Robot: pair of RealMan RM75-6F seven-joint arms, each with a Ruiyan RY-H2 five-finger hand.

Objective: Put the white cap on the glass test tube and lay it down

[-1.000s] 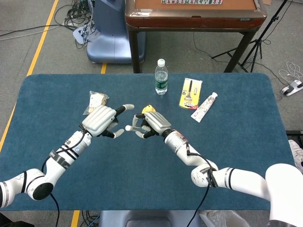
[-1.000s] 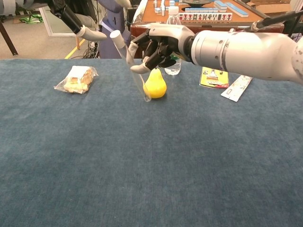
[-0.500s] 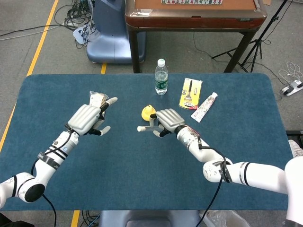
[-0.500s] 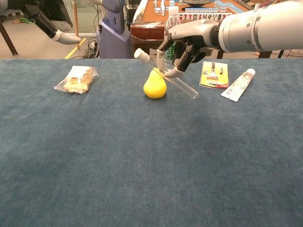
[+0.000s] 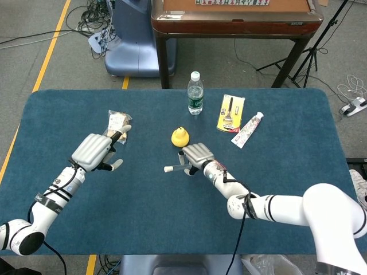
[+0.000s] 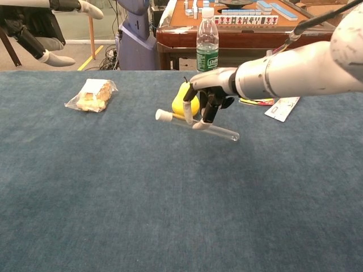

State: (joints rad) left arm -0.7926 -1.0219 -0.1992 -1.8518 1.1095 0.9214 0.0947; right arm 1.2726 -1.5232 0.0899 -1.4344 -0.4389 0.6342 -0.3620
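The glass test tube (image 6: 211, 128) wears its white cap (image 6: 163, 115) and lies almost level, just above or on the blue table (image 6: 170, 198). My right hand (image 6: 207, 99) pinches the tube near its middle from above. In the head view the capped end (image 5: 170, 169) sticks out to the left of the right hand (image 5: 195, 155). My left hand (image 5: 94, 150) hovers well off to the left, fingers apart, holding nothing. Its fingers and part of the hand show at the chest view's upper left edge.
A yellow pear (image 6: 181, 103) sits right behind the tube. A wrapped snack (image 5: 117, 121) lies by the left hand. At the back stand a water bottle (image 5: 195, 93), a yellow card pack (image 5: 230, 113) and a paste tube (image 5: 248, 129).
My right hand has lowered the capped tube from a steep tilt to nearly flat near the table. My left hand has let go and drawn back to the left.
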